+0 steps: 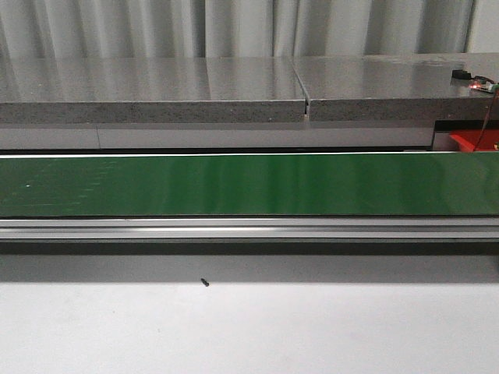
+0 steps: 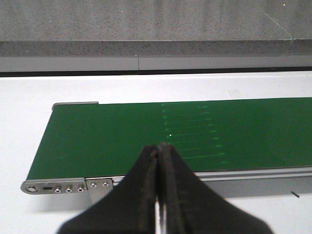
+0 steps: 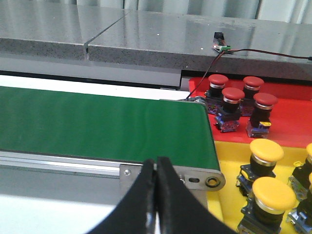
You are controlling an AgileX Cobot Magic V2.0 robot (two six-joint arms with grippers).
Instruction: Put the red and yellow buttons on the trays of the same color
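Currently both the left gripper point(image 2: 159, 148) and right gripper point(image 3: 156, 163) are pressed together, empty, above the green belt point(image 1: 249, 185); red buttons point(image 3: 233, 95) sit on the red tray point(image 3: 287, 122), yellow buttons point(image 3: 266, 150) on the yellow tray point(image 3: 229, 161).

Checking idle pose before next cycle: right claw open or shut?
Shut. In the right wrist view the right claw has its two fingers pressed together with nothing between them, hovering over the end of the green belt.

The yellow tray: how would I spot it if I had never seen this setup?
Follow the green conveyor belt to its end by the right hand. The yellow tray sits just past that end, holding yellow-capped buttons. The neighbouring red tray is farther back and holds red-capped buttons.
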